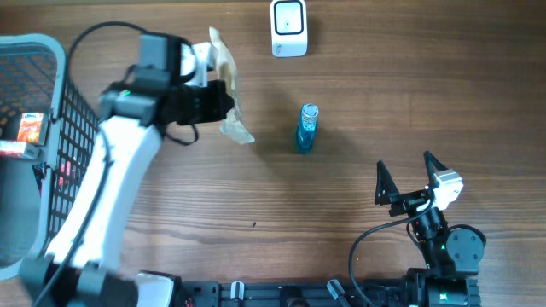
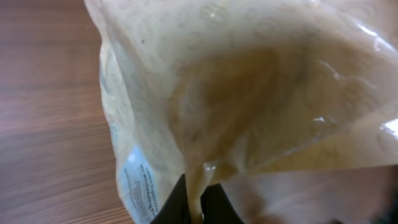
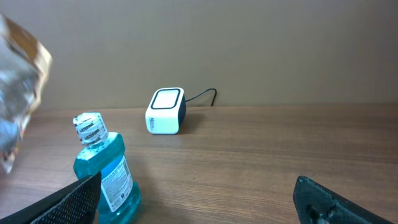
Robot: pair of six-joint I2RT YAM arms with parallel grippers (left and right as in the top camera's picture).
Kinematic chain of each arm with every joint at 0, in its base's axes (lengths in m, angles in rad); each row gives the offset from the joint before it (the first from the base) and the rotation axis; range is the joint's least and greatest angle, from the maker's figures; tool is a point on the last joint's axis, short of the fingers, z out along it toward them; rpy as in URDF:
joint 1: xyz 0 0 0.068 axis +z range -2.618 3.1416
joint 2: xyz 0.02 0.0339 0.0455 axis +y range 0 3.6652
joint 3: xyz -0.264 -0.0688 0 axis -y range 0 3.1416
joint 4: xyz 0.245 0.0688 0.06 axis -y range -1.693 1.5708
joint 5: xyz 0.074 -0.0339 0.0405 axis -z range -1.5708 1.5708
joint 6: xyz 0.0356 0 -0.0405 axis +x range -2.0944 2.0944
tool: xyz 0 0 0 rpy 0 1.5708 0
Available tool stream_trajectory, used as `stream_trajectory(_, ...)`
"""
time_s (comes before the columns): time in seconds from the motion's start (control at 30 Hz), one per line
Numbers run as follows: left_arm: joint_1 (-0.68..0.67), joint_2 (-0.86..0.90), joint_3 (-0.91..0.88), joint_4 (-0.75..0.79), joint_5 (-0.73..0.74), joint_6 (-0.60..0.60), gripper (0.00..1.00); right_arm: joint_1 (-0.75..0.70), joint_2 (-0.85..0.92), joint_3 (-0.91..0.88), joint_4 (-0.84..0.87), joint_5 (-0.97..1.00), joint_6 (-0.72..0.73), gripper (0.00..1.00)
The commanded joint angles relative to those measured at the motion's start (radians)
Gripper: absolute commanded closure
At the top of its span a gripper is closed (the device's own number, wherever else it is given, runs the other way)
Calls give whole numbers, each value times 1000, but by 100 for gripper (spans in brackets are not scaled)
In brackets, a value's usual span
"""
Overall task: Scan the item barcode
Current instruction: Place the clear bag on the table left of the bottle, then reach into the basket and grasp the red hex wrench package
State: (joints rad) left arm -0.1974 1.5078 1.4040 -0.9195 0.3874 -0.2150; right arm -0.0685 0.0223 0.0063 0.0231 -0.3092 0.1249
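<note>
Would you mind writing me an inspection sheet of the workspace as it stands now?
Surface: wooden table, brown grain.
Job's things: white scanner at the far edge; tan pouch held above the table, left of the scanner.
Clutter: blue mouthwash bottle upright mid-table; wire basket at the left, packages inside.
Grippers: left gripper shut on the pouch; right gripper open, empty.
Cables: black cable looping over the left arm; scanner lead running behind it.
Surroundings: plain wall behind the table.
</note>
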Motion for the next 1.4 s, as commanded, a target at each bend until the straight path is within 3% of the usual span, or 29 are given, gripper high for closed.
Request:
stream_trajectory(0.0, -69, 132, 2, 33, -272, -89, 96, 4, -5, -1, 2, 6, -18, 0)
stream_trajectory(0.03, -90, 170, 2, 52, -298, -90, 96, 4, -5, -1, 2, 6, -18, 0)
stream_trajectory(0.1, -126, 229, 2, 107, -301, -119, 87, 4, -5, -1, 2, 6, -18, 0)
stream_trajectory(0.13, -134, 237, 2, 123, -299, -119, 73, 4, -5, -1, 2, 6, -18, 0)
stream_trajectory(0.17, -143, 239, 2, 141, -299, -119, 52, 4, -5, -1, 2, 6, -18, 0)
stream_trajectory(0.2, -161, 231, 4, 177, -279, -119, 42, 4, -5, -1, 2, 6, -18, 0)
stream_trajectory(0.23, -164, 216, 13, 191, -269, -118, 39, 4, -5, -1, 2, 6, -18, 0)
stream_trajectory(0.37, -108, 113, 119, 118, -277, -77, 40, 4, -5, -1, 2, 6, -18, 0)
stream_trajectory(0.5, 98, -51, 370, -19, -306, -69, 42, 4, -5, -1, 2, 6, -18, 0)
stream_trajectory(0.6, 340, -166, 399, -2, -449, -70, 34, 4, -5, -1, 2, 6, -18, 0)
stream_trajectory(0.63, 504, -195, 399, -7, -517, -70, 28, 4, -5, -1, 2, 6, -18, 0)
stream_trajectory(0.67, 583, -198, 399, -15, -533, -71, 15, 4, -5, -1, 2, 6, -18, 0)
stream_trajectory(0.77, 809, -163, 397, -98, -534, -126, 0, 4, -5, -1, 2, 6, -18, 0)
stream_trajectory(0.83, 900, -97, 396, -176, -534, -232, 0, 4, -5, -1, 2, 6, -18, 0)
stream_trajectory(0.93, 929, -3, 396, -233, -529, -367, 0, 4, -5, -1, 2, 6, -18, 0)
stream_trajectory(1.07, 929, 146, 395, -287, -361, -373, 0, 4, -5, -1, 2, 6, -18, 0)
stream_trajectory(1.27, 917, 337, 395, -334, -340, -378, 0, 4, -5, -1, 2, 6, -18, 0)
stream_trajectory(1.37, 917, 365, 393, -338, -334, -444, 0, 4, -5, -1, 2, 6, -18, 0)
